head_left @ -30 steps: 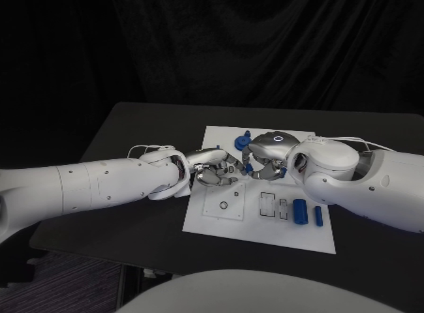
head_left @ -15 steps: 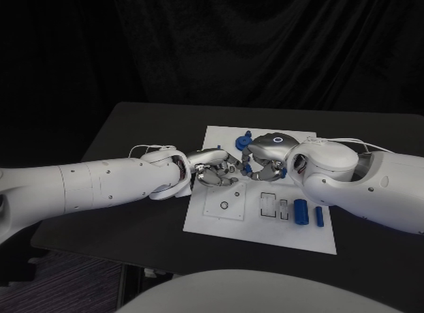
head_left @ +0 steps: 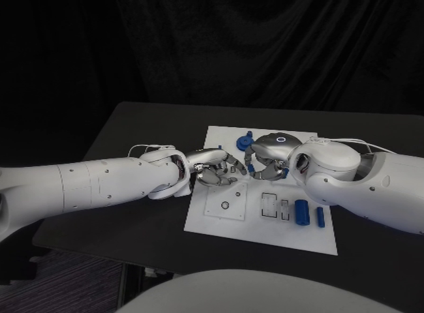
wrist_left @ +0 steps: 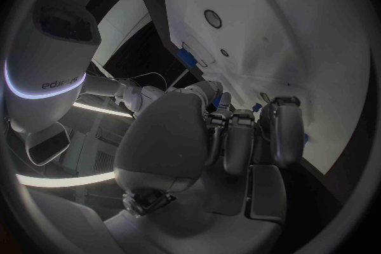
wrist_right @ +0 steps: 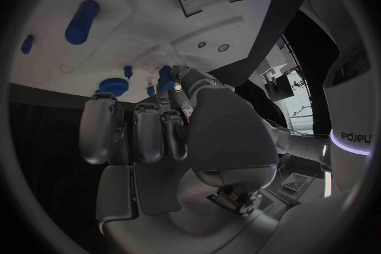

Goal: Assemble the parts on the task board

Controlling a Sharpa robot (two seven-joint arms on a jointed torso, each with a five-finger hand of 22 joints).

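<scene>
The white task board (head_left: 259, 228) lies in the middle of the black table. Both hands meet above its far half. My right hand (head_left: 267, 163) has its fingers curled and pinches a small blue part (wrist_right: 164, 78) between thumb and fingers; the same part (head_left: 254, 167) shows as a blue spot between the two hands. My left hand (head_left: 215, 169) faces it with its fingers (wrist_left: 238, 140) curled in, close to the part; whether it grips the part is hidden. A blue round part (head_left: 242, 140) stands at the board's far edge.
Two blue cylinders (head_left: 301, 210) (head_left: 319, 217) lie side by side on the board's near right part, next to rectangular slots (head_left: 269, 204). A square plate with a round hole (head_left: 224, 205) sits near left. Bare black table (head_left: 127, 130) surrounds the board.
The right hand has hardly moved, and a little more blue shows between the hands. The left arm has stayed put.
</scene>
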